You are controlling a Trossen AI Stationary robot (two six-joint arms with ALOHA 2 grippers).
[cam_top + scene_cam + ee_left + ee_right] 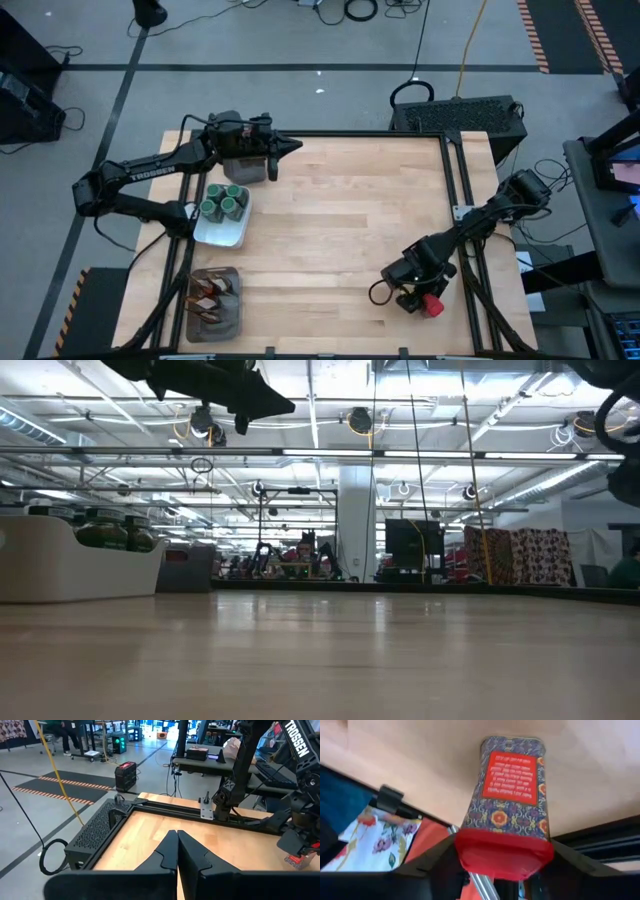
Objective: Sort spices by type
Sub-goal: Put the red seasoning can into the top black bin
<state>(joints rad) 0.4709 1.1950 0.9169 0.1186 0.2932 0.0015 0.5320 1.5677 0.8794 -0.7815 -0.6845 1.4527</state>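
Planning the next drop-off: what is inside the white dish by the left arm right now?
The white dish holds a cluster of green-lidded jars at its far end; the near end looks bare. Anything beneath the jars is hidden.

Counted in the high view:

Green-lidded jars [224,201] in the white dish [222,232]: four, packed close.
Brown-orange sachets [211,294] in the grey mesh tray [212,325]: several, overlapping, not countable.
Red box [432,305]: one, at the right gripper [424,301].
Second grey mesh tray [243,167]: one, contents hidden.
Arms: two.
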